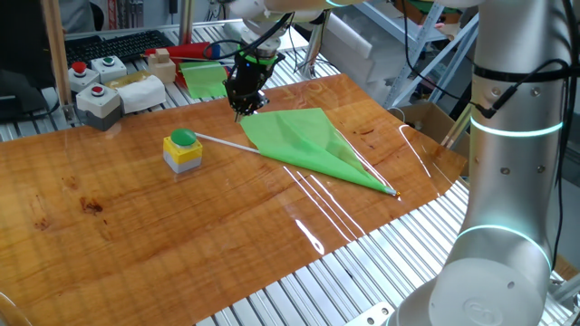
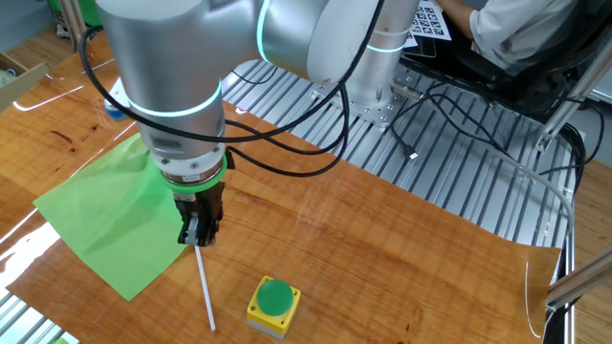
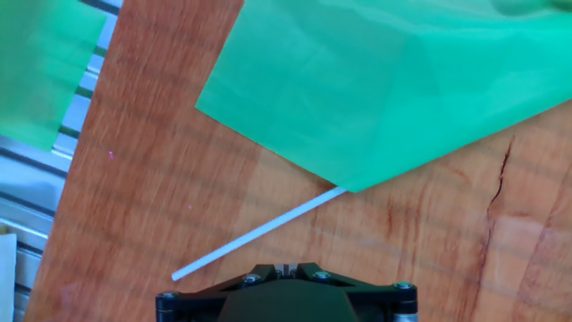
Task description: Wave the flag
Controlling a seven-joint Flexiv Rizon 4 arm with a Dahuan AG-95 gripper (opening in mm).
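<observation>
One fixed view shows the flag (image 1: 313, 145) lying flat on the wooden surface (image 1: 136, 235), its white stick (image 1: 222, 140) pointing toward the yellow button box (image 1: 183, 150). The gripper (image 1: 246, 107) hangs just above the sheet's near corner, likely lining up with the stick.

Other fixed view: gripper (image 2: 198, 235) poised over the stick (image 2: 205, 287), holding nothing; its opening I cannot tell.

Hand view: stick (image 3: 259, 231) lies bare ahead, cloth (image 3: 375, 89) beyond.

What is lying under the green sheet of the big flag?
The flag lies flat on the wooden table. Its white stick runs out from one corner; the covered part of the stick cannot be seen.
</observation>
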